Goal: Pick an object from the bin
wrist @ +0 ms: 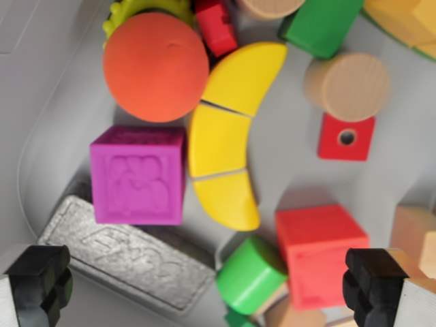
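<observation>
I look straight down into a white bin (41, 88) full of toys. A yellow sliced toy banana (228, 136) lies at the centre, with an orange ball (155, 67) up left and a purple embossed cube (138, 175) to its left. A red cube (320, 252) and a green cylinder (250, 274) lie lower down. My gripper (208, 286) is open above them; its black fingertips (39, 283) show at the two bottom corners, holding nothing. The green cylinder and a grey embossed bar (122, 255) sit between them.
Further toys crowd the top and right: a red block with a hole (346, 138), a wooden cylinder (347, 85), a green block (320, 26), a small red piece (216, 26), a yellow-green knobbly ring (146, 8), yellow wood (405, 20) and plain wooden blocks (414, 235). The bin's wall curves along the wrist view's left.
</observation>
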Controlling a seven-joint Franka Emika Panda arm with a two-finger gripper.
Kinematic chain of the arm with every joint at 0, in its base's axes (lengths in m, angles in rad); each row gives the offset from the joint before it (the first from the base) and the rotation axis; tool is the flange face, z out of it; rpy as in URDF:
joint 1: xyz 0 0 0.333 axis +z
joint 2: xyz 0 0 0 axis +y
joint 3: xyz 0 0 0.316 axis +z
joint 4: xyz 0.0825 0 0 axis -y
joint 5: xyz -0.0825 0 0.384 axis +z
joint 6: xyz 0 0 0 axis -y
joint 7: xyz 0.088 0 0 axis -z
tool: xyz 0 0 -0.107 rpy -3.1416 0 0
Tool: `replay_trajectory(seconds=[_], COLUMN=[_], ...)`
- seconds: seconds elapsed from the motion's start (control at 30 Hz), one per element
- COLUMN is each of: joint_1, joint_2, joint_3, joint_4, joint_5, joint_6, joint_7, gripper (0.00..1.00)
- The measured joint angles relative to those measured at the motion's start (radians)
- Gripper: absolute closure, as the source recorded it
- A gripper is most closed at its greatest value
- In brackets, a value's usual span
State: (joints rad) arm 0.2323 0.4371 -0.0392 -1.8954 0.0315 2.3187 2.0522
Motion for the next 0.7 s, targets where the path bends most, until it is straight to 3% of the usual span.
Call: replay_trajectory(seconds=[0.33,0.7], joint_1=[0.053,0.052], joint_2=[0.068,0.152], joint_3=[-0.006,-0.006], joint_4=[0.052,0.054], joint_5=[0.0,0.002], joint_6=[0.022,0.104], joint_7=[0.197,0.207], gripper=[0.0,0.0])
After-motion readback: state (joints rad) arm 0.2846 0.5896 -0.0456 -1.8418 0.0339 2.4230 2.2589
